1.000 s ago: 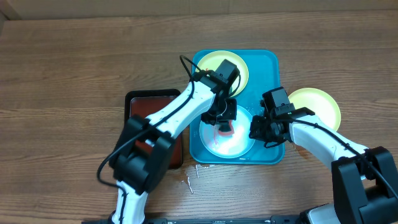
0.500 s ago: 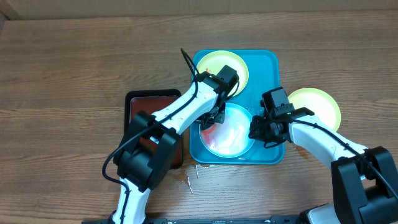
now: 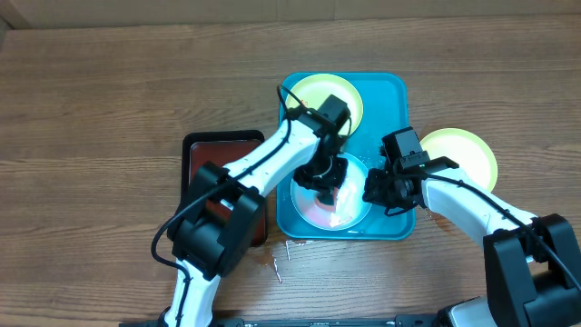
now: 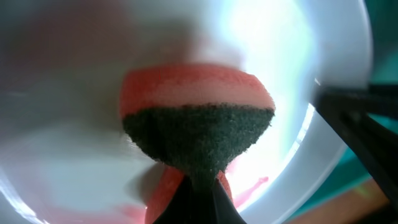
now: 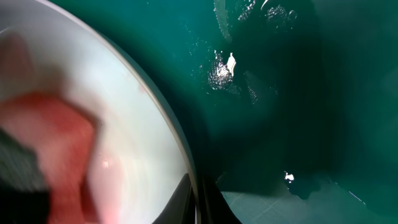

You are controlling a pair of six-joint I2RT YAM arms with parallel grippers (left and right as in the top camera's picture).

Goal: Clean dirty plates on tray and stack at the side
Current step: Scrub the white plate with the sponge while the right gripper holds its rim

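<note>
On the wood table (image 3: 109,109), the white plate (image 3: 349,216) lies in the tray (image 3: 392,91). My left pincer (image 3: 324,175), clamped on a sponge (image 4: 196,134), presses it to the plate to scrub; my right pincer (image 3: 381,193) pinches the rim so it cannot slide.

Wooden table (image 3: 109,109): turquoise tray (image 3: 397,86) at centre; black tray (image 3: 195,145) just left of it; yellow-green plate (image 3: 467,150) just right; pale scraps (image 3: 281,259) nearer

Glossy plate (image 5: 134,134) on shiny plastic tray (image 5: 280,93); coarse sponge (image 4: 199,134); wood-grain table (image 3: 109,109).
</note>
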